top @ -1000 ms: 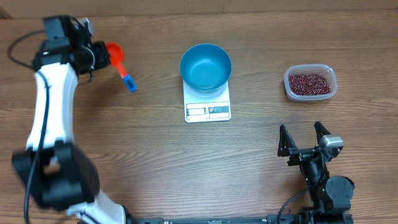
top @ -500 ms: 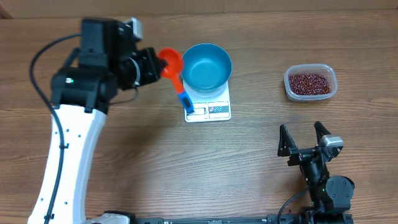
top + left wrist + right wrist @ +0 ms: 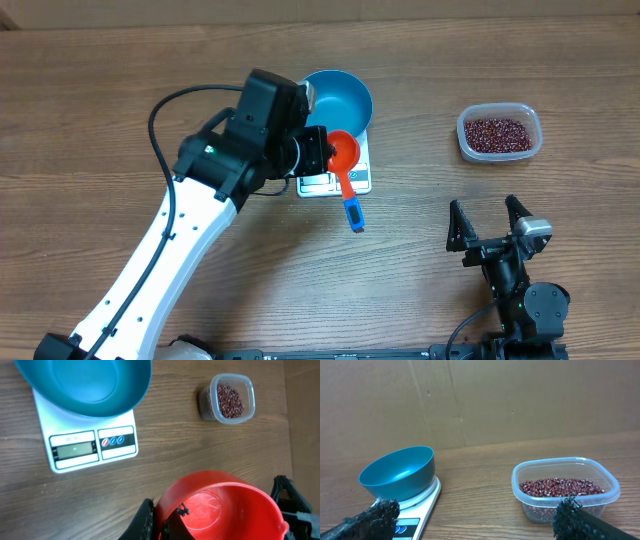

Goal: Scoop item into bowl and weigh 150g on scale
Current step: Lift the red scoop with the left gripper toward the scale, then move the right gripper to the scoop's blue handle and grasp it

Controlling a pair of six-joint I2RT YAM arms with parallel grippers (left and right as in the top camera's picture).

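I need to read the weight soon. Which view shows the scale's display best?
Left wrist: on the scale, display and buttons face the camera unobstructed. Overhead, the red scoop overlaps them. Right wrist shows only a corner beneath the blue bowl.

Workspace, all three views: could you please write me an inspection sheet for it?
Surface: wooden table, no spill seen.
Job's things: blue bowl empty, standing on the scale; beans in the clear tub, off to the right; red scoop empty.
Clutter: nothing seen.
Grippers: left gripper shut on the scoop, over the scale; right gripper open, holding nothing.
Cables: black cable loops along the left arm.
Surroundings: brown board wall behind the table.
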